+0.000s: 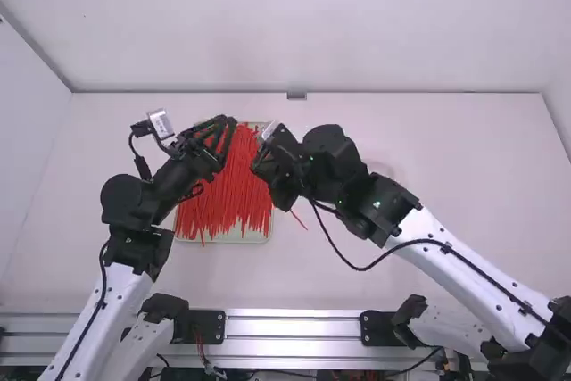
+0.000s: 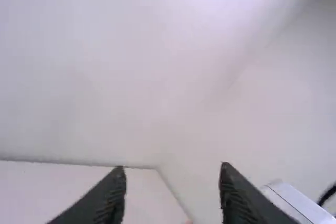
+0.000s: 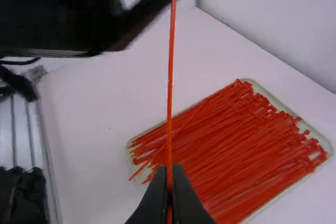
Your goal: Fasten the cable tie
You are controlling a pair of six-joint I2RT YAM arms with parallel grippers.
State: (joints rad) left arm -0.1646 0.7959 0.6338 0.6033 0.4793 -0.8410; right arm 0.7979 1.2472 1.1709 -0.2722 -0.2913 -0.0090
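In the right wrist view my right gripper [image 3: 169,184] is shut on a single red cable tie [image 3: 171,77]. The tie stands straight up from its fingers, toward a black finger [image 3: 152,3] of the left gripper. Seen from above, the right gripper [image 1: 270,174] hangs over the right side of a pile of red cable ties [image 1: 227,194]. The left gripper [image 1: 219,128] is over the far end of the pile. In its own view the left gripper [image 2: 173,195] is open with nothing between the fingers, and it faces the white wall.
The pile [image 3: 236,145] lies on a pale flat tray [image 1: 260,237] left of the table's middle. Bare white table lies to the right and behind. The walls stand close at the back and left, and a metal rail [image 1: 285,323] runs along the front edge.
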